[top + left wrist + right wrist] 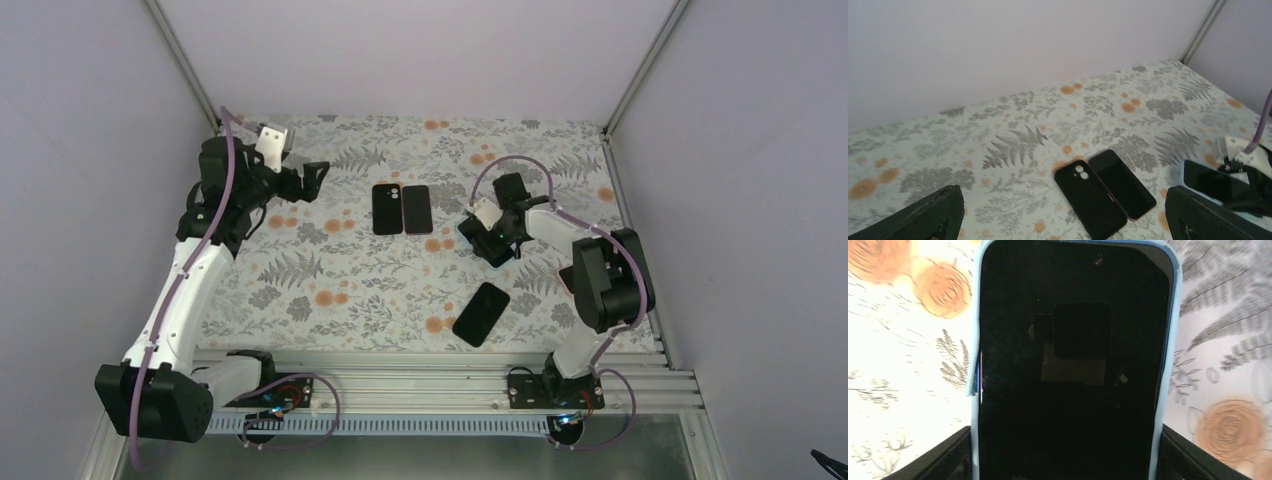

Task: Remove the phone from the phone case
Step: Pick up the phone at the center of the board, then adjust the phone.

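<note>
A black phone (1073, 365) in a light blue phone case (1172, 340) fills the right wrist view, screen up. My right gripper (1068, 460) is shut on it, one finger pressed against each long side of the case. On the left side the case rim stands slightly off the phone's edge. From above, that phone (511, 188) and the right gripper (506, 205) are at the table's right middle. My left gripper (318, 175) hangs open over the back left with nothing between its fingers. In the left wrist view the cased phone (1209, 181) shows at the right edge.
A black empty case (387, 208) with camera holes and a bare dark phone (416, 208) lie side by side at mid-table; both show in the left wrist view as case (1093, 200) and phone (1123, 182). Another black phone (481, 313) lies nearer the front. Walls enclose the floral table (300, 270).
</note>
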Tool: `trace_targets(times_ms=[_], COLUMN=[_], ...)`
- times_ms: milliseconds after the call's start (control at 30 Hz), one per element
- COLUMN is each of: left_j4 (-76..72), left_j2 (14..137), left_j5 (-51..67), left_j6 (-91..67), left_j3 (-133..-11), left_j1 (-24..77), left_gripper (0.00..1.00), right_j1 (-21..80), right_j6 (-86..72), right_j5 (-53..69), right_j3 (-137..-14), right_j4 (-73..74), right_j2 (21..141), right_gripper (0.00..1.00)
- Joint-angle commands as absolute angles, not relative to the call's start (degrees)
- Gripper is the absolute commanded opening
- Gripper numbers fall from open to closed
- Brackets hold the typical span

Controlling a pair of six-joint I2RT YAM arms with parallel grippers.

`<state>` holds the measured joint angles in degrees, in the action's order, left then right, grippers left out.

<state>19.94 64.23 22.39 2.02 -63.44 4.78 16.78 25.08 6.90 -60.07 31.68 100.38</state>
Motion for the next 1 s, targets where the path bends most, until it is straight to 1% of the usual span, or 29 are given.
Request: trace_targets(times_ms=[0, 133, 233, 300, 367, 467, 633, 767, 967], left_j4=[16.06, 13.57, 11.02, 7.92, 3.91, -1.13, -3.56, -3.66, -4.74], left_j2=[63.24, 63.39, 64.02, 64.37, 64.68, 65.65, 67.05, 67.54, 66.84], left_j5=[27.96, 33.44, 41.1, 47.38, 51.25, 55.67, 57.43, 57.14, 56.75], left_j6=[-0.15, -3.07, -5.83, -9.92, -14.98, -21.07, -25.04, -25.76, -27.08], left_j3=[-59.76, -56.85, -54.77, -52.83, -50.54, -47.96, -47.69, -47.24, -45.08], left_j1=[5.03, 5.02, 5.02, 5.03, 5.06, 5.06, 5.02, 5.01, 5.1], left_gripper=[1.0, 1.0, 1.0, 1.0, 1.0, 0.97, 0.93, 0.85, 0.8], right_j1=[16.82, 17.68, 19.07, 20.51, 22.29, 24.98, 30.03, 34.13, 40.06], right_j6=[27.01, 27.08, 26.56, 25.85, 24.74, 22.95, 20.83, 19.77, 19.6], right_j5=[9.93, 12.5, 16.63, 19.03, 20.98, 23.28, 23.75, 22.44, 16.06], right_j3=[-61.56, -62.14, -62.72, -63.47, -64.63, -67.03, -70.65, -73.39, -76.34], right_j4=[30.74, 31.18, 31.49, 31.59, 31.71, 32.05, 31.97, 31.76, 30.99], right_j2=[93.13, 90.75, 87.96, 86.08, 84.41, 82.73, 81.52, 82.03, 84.12], right_gripper=[0.56, 0.56, 0.56, 0.56, 0.56, 0.56, 0.55, 0.55, 0.55])
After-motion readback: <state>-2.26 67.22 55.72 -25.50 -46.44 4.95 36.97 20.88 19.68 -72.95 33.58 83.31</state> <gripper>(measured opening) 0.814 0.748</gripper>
